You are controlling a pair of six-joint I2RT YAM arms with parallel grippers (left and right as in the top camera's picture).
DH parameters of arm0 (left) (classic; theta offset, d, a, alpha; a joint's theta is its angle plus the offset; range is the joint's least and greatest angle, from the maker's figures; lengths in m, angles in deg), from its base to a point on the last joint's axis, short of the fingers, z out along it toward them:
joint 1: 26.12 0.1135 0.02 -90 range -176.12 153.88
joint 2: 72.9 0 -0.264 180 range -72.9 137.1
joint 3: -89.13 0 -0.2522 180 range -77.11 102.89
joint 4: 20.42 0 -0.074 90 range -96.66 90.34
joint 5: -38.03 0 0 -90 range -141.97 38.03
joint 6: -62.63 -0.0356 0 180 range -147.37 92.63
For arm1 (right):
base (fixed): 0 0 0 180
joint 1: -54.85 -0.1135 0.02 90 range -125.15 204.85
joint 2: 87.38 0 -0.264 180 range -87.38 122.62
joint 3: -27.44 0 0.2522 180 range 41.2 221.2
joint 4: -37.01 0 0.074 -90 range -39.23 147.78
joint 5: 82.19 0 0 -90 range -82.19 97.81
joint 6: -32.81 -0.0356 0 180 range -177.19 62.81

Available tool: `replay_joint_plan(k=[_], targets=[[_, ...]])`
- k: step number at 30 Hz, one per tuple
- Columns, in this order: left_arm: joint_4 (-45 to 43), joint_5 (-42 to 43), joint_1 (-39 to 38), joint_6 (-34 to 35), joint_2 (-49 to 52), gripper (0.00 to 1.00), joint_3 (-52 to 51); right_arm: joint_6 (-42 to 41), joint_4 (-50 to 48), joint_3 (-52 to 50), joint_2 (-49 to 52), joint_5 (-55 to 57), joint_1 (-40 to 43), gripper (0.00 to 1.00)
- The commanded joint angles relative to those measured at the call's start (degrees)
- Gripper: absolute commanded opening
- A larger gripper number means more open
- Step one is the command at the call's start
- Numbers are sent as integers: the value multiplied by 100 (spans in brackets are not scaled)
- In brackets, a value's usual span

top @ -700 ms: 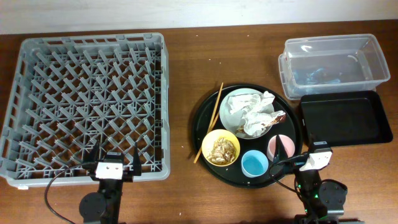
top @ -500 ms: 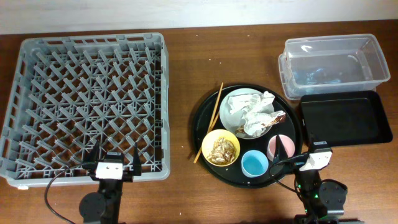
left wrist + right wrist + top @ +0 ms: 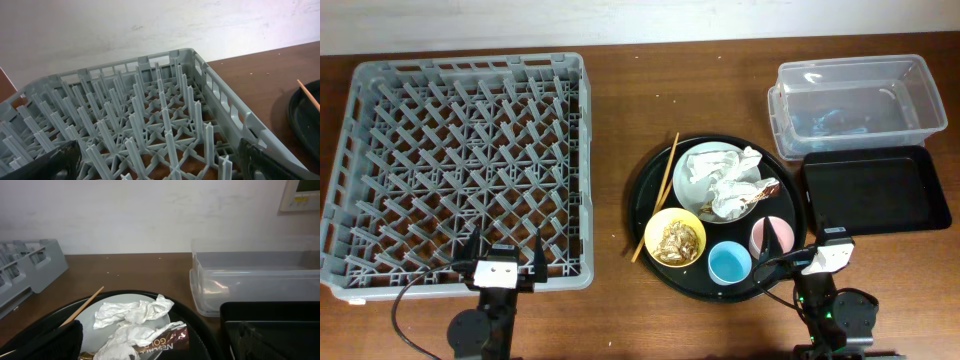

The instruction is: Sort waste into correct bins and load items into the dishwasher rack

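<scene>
White napkins [image 3: 728, 178] lie crumpled on the plate [image 3: 687, 176] inside the round tray [image 3: 644, 205], nearest the right tool [image 3: 790, 244], which gapes empty like the left tool [image 3: 507, 250]. Pinch one napkin's raised fold, avoiding the wrapper [image 3: 761, 190] alongside.

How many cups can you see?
2. The light blue cup sits at the front of the round black tray, beside the yellow bowl; the pink cup is just right of it.
</scene>
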Motion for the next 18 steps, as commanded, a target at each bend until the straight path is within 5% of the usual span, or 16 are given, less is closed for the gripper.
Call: replay_joint_plan(k=[1, 6, 8, 11, 18], targets=[[-59, -39, -24, -70, -17, 99, -33, -7, -13, -48, -28, 52, -31, 98], [-365, -42, -24, -72, -17, 99, -31, -7, -68, -48, -28, 52, -28, 98], [-509, 61, -24, -68, -17, 99, -31, -26, -782, -48, -28, -114, -31, 98], [-1777, 411, -24, 101, -15, 99, 22, -22, -1541, 221, -28, -138, -22, 98], [-1790, 354, -24, 98, 1611, 99, 1788, 765, -1495, 2321, 1279, 24, -20, 98]])
